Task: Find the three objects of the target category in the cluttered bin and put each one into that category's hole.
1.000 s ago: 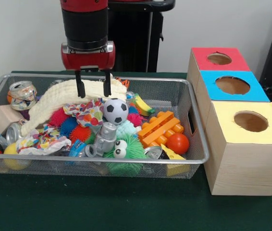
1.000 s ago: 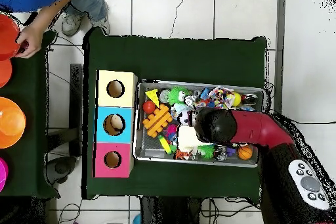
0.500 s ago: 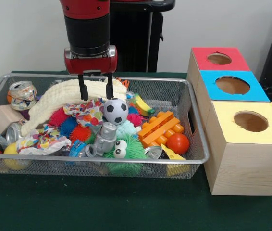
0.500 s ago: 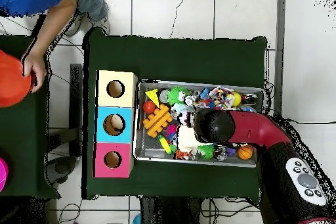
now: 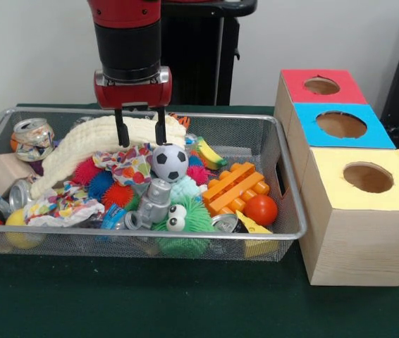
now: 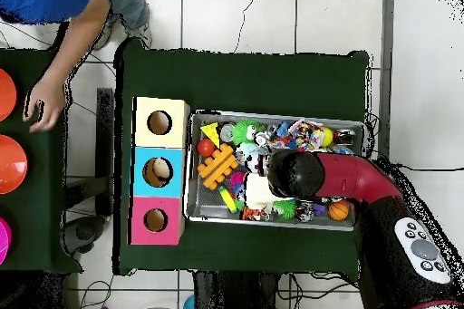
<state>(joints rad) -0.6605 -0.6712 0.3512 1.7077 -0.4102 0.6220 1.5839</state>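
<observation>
The target category is not named, so which three things in the wire bin (image 5: 291, 211) are wanted cannot be told. The bin is packed: a cream cloth (image 5: 87, 144) is draped across its back, a small soccer ball (image 5: 169, 162) sits near the middle, and an orange block (image 5: 236, 186), a red ball (image 5: 260, 210), a green fuzzy toy with eyes (image 5: 185, 222), spiky balls and crushed cans (image 5: 32, 137) are crowded around them. The end effector (image 5: 140, 134) is seen open and empty, its two fingers (image 5: 122, 130) lowered to the cloth's top edge, just behind the soccer ball.

Beside the bin on the green table (image 5: 185, 303) stands a wooden box with three holes, topped red (image 5: 321, 85), blue (image 5: 340, 124) and yellow (image 5: 367, 177). All three holes appear empty, so no sorting is judged done.

If the fingers are closed here, the cloth could be snagged and neighbouring toys dragged out with it. The soccer ball could be knocked aside and roll. In the overhead view a person's hand (image 6: 43, 106) is seen at a separate side table, well apart.
</observation>
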